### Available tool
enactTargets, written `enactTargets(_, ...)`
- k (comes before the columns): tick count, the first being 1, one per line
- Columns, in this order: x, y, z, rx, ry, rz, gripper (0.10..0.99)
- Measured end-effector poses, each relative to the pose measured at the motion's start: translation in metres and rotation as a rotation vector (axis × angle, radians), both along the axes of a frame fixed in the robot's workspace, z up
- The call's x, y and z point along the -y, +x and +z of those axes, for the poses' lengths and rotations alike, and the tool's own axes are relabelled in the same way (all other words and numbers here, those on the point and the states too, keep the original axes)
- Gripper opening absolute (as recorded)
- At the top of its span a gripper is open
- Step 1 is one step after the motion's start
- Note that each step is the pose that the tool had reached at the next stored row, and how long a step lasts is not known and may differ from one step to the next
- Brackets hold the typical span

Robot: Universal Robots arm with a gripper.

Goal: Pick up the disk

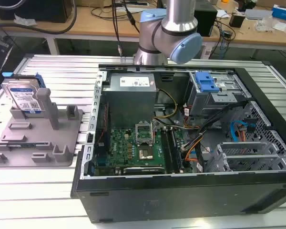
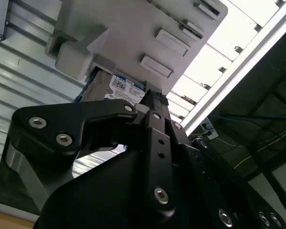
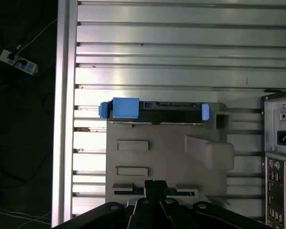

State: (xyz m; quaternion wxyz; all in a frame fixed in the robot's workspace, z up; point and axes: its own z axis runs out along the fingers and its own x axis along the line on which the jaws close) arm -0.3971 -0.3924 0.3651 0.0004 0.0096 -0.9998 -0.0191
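Exterior view: the disk [image 1: 23,98] stands on edge at the exterior view's left, with its white-and-blue label turned toward the camera. It is held upright at the far corner of a grey plastic stand [image 1: 38,140], with one of the stand's posts just in front of it. The first wrist view sees the disk [image 3: 167,108] edge-on from above as a thin dark strip. Blue rails [image 3: 119,108] cap both of its ends, and it sits in a slot along one side of the stand [image 3: 167,157]. In the second wrist view the disk's label [image 2: 126,88] peeks out between the stand [image 2: 133,33] and the black links of the pincer [image 2: 152,98].

The pincer [image 3: 155,185] has its two tips pressed together and grips nothing. In the first wrist view it lines up with the stand's side farthest from the disk, and it is apart from the disk.

The stand lies flat on a ribbed metal table [image 1: 52,67]. Just beside it, toward the exterior view's right, an open computer case [image 1: 181,200] lies on its side. Inside the case are a silver power supply box [image 1: 131,90], a green circuit board [image 1: 138,148] and bundles of cable. The grey and blue arm [image 1: 169,24] rises behind the case's far edge. Beyond the table's rim in the first wrist view, a power strip [image 3: 19,62] lies on the dark floor.
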Motion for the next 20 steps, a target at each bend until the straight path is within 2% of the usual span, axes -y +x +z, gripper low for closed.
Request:
enactTargets(8,0.0000,0.0000,0.0000,0.0000,0.000,0.000,0.106)
enactTargets(12,0.0000,0.0000,0.0000,0.0001,-0.001,0.036,0.106)
enactTargets(16,-0.0001,0.0000,0.0000,0.0001,-0.002,0.127,0.106)
enactTargets(19,0.0000,0.0001,-0.0003,-0.0001,-0.004,0.301,0.106)
enactTargets(20,0.0000,0.0000,-0.0003,-0.0001,-0.005,0.325,0.106)
